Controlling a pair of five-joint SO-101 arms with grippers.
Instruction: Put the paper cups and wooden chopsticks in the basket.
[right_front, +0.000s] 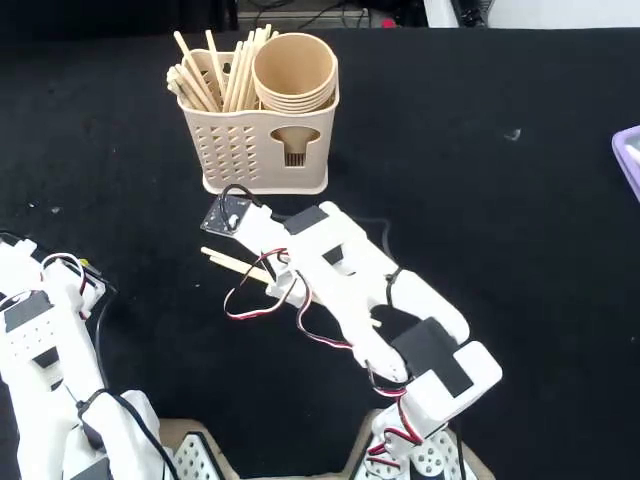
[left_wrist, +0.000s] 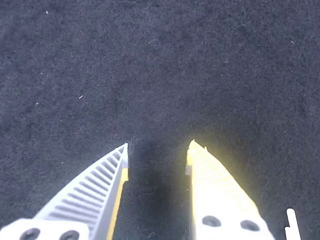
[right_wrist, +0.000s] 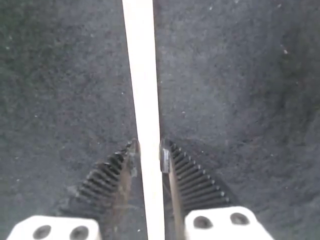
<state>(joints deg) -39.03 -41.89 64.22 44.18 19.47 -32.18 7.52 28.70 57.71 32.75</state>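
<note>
A beige basket (right_front: 262, 150) stands at the back of the black table. It holds a stack of paper cups (right_front: 295, 70) and several wooden chopsticks (right_front: 215, 75). Two more chopsticks lie on the cloth in front of the basket. My right gripper (right_wrist: 148, 150) is down over these chopsticks (right_wrist: 142, 75), its two fingers pressed against the sticks' sides. The sticks' middle is hidden under the right arm (right_front: 340, 280). My left gripper (left_wrist: 157, 147) is open over bare cloth, near the table's front left, with nothing between its fingers.
A purple object (right_front: 628, 155) pokes in at the right edge. The left arm (right_front: 40, 330) stands at the lower left. Black cloth (right_front: 500, 250) covers the table to the right of the arms.
</note>
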